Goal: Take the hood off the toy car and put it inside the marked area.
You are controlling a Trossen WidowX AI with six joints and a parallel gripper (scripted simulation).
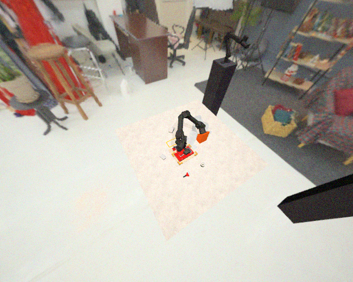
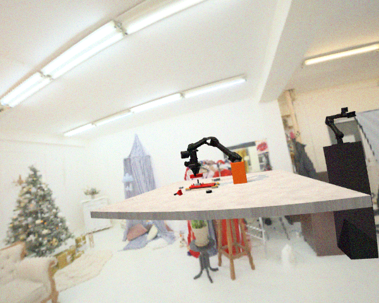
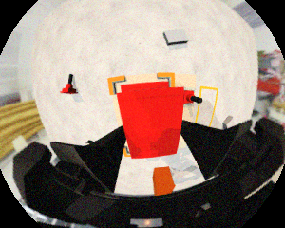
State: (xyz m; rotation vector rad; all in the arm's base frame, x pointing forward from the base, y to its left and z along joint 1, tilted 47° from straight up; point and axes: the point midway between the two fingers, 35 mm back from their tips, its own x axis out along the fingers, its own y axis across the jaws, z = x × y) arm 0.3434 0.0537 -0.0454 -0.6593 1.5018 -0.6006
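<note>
My gripper (image 1: 180, 149) (image 2: 195, 173) (image 3: 152, 124) is shut on the hood, a flat red panel (image 2: 196, 176) (image 3: 154, 114), held by its two sides. The exterior view shows a gap between the hood and the toy car below. The red toy car (image 1: 180, 157) (image 2: 203, 185) lies low on the table; the hood hides most of it in the wrist view. The marked area, a thin yellow outline (image 1: 167, 144) (image 3: 215, 106), lies beside the car, to its right in the wrist view. The gripper is above the car, outside the outline.
Orange corner brackets (image 1: 179, 163) (image 3: 116, 85) surround the car. A small red-and-black piece (image 3: 189, 97) sits between car and outline. Another red-and-black piece (image 1: 186, 174) (image 2: 179, 192) (image 3: 69, 88), a round wheel (image 1: 202, 164) (image 2: 209, 191) and a grey block (image 1: 162, 157) (image 3: 175, 37) lie around. The arm stands at an orange block (image 1: 202, 137) (image 2: 239, 172).
</note>
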